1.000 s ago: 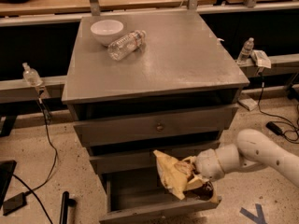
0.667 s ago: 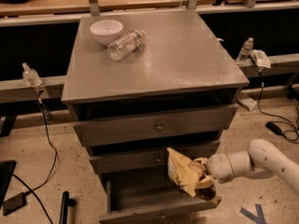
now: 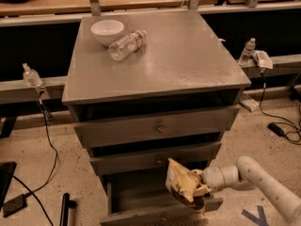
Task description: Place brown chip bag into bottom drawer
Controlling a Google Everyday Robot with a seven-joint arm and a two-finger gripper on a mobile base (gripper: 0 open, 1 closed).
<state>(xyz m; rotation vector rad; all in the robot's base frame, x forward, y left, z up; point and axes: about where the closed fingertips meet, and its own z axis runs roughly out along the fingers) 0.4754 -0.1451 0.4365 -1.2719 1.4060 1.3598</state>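
Observation:
The brown chip bag (image 3: pixel 181 183) is crinkled, brown in the middle with pale yellow ends, and tilts upright over the right part of the bottom drawer (image 3: pixel 141 206). That drawer is pulled open below the two knobbed drawers of the grey cabinet; its front rim runs along the lower edge. My gripper (image 3: pixel 200 188) comes in from the right on a white arm and is shut on the bag's right side, just above the drawer's front right corner.
A white bowl (image 3: pixel 107 31) and a clear plastic bottle (image 3: pixel 126 44) lie on the cabinet top (image 3: pixel 188 60). The two upper drawers (image 3: pixel 160 126) stick out slightly. Cables (image 3: pixel 47 140) and a black object (image 3: pixel 66 208) lie on the floor at left.
My arm has drawn back to the right and lowered. The bag has moved right and down with it, still over the open bottom drawer.

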